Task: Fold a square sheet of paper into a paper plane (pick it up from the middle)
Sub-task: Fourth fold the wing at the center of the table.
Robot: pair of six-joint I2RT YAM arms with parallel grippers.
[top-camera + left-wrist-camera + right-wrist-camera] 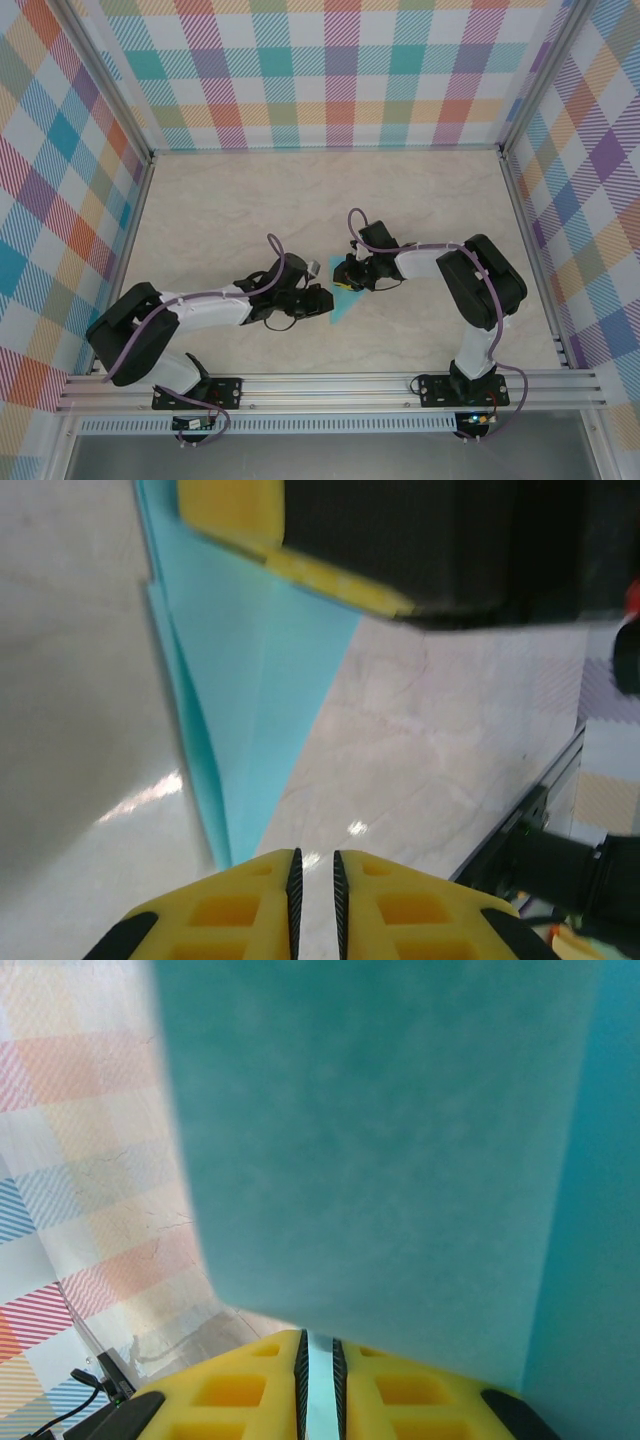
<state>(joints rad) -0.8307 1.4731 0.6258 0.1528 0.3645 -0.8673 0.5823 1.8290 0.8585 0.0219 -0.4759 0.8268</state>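
The teal paper (pixel 345 303) lies in the middle of the table as a narrow, pointed triangle with a long crease, its tip toward the front. In the left wrist view the paper (pixel 255 670) runs down to a point just left of my left gripper (pixel 315 865). That gripper's jaws stand nearly shut, and bare tabletop shows in the thin slit between them. My left gripper (pixel 322 300) sits at the paper's left edge. My right gripper (pixel 349 279) is at the wide far end. Its jaws (pixel 319 1345) are slightly open around the paper (pixel 380 1140), which rises close before the camera.
The marble-look tabletop (pixel 300 200) stretches open behind the arms. Checked walls (pixel 330 70) enclose the back and both sides. An aluminium rail (pixel 330 385) runs along the front edge by the arm bases. One yellow finger (pixel 235 510) of the right gripper rests on the paper's far end.
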